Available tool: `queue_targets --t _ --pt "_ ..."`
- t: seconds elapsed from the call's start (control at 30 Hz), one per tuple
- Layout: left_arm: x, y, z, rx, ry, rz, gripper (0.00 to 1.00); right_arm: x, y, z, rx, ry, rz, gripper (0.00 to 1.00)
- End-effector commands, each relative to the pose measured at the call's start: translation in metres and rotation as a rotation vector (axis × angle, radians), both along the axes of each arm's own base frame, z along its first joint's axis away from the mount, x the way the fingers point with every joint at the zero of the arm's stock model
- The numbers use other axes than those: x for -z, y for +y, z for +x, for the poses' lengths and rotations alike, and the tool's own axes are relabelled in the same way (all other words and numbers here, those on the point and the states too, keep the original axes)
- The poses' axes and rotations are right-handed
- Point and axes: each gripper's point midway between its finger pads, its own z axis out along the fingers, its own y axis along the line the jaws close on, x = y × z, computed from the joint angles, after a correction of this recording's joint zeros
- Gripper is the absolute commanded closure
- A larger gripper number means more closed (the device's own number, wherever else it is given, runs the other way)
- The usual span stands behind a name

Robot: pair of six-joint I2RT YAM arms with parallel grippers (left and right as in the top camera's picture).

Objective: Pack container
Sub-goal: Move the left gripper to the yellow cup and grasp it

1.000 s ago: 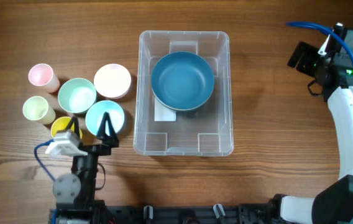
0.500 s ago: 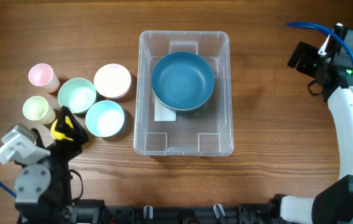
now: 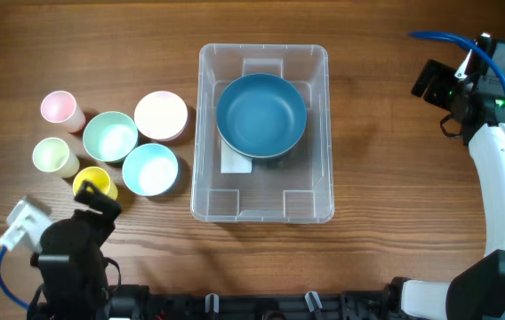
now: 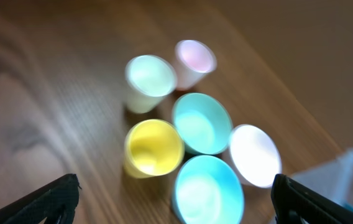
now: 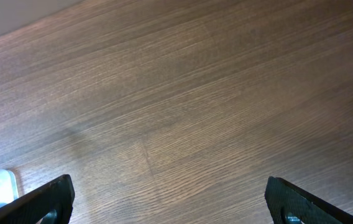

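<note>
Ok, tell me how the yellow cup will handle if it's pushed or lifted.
The yellow cup looks small and plastic, so probably light and stiff. Standing upright and tapering to its base, it may tip if pushed high, then roll. The light blue bowl sits close beside it, so a nudge could shove that too.

Your table (image 3: 395, 178) is brown wood, its grain running left to right in the overhead view, unevenly lit, with patches of glare in the left wrist view.
</note>
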Motion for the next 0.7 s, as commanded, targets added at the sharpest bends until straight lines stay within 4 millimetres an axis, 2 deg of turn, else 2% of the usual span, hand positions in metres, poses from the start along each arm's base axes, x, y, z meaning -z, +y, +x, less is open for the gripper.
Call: queue_targets --t 0.0,0.17,0.57,0.67 --pt "0.006 0.015 -0.006 -0.193 -0.017 -0.072 0.00 -0.006 -0.001 0.001 0.002 -0.014 -0.012 0.00" --pt "0.022 0.017 -0.001 -0.226 0.069 -0.093 0.00 -0.006 -0.001 0.001 0.001 -0.013 -0.013 0.00" --pt "0.057 0.039 0.020 -0.315 0.214 -0.212 0.00 -0.006 -0.001 0.001 0.002 -0.014 -0.012 0.00" --pt "0.067 0.047 0.024 -0.315 0.253 -0.238 0.03 -0.006 -0.001 0.001 0.001 -0.013 -0.013 0.00"
